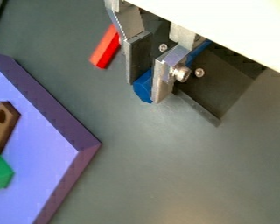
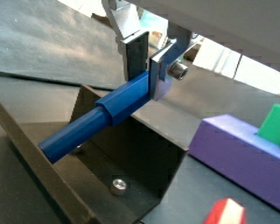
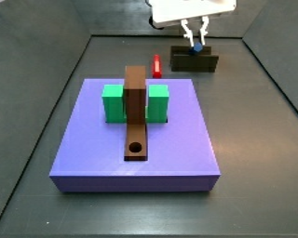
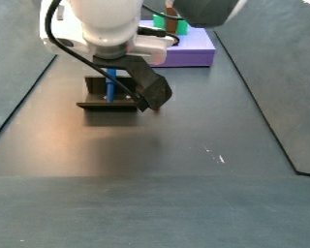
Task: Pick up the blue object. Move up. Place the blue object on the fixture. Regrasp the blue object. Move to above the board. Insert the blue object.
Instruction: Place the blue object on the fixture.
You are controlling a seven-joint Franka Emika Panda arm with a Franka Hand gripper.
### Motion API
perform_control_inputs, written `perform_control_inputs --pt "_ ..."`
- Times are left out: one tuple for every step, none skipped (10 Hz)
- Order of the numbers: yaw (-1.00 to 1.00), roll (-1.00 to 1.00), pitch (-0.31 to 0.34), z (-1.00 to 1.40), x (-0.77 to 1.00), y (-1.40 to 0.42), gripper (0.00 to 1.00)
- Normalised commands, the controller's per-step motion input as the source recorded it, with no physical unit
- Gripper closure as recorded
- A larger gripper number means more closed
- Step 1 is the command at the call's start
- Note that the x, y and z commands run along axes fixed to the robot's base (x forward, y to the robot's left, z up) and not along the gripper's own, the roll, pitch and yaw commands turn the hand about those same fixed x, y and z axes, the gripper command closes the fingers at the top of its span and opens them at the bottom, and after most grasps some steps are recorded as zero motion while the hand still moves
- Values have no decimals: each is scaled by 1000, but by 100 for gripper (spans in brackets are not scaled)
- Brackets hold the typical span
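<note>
The gripper [image 3: 196, 37] is at the far end of the floor, right over the fixture [image 3: 196, 61]. Its fingers are shut on one end of the blue object [image 2: 101, 118], which slants down across the dark fixture [image 2: 125, 179]. The blue end shows between the pads in a wrist view [image 1: 143, 88]. In a side view the gripper [image 4: 112, 79] holds the blue object [image 4: 109, 87] over the fixture [image 4: 108, 105]. The lavender board [image 3: 101, 158] with the brown bar [image 3: 137, 112] lies nearer the front.
A red peg [image 3: 156, 65] lies on the floor between the fixture and the board; it also shows in a wrist view [image 1: 105, 49]. Green blocks [image 3: 113, 102] flank the brown bar. Raised dark walls border the floor on both sides.
</note>
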Motion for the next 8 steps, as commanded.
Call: perform_control_inputs --pt "-11 -189 -31 0 -9 54 100" --pt "-6 -106 0 0 -6 60 100" --pt "0 -3 0 -57 0 6 100" --pt "-3 0 0 -191 0 0 100" --pt "-34 -60 0 -180 0 0 100" --pt "-57 -266 0 -126 9 0 100" --pt "-74 -329 0 -120 34 -3 100" --pt "-86 -334 0 -71 54 0 100"
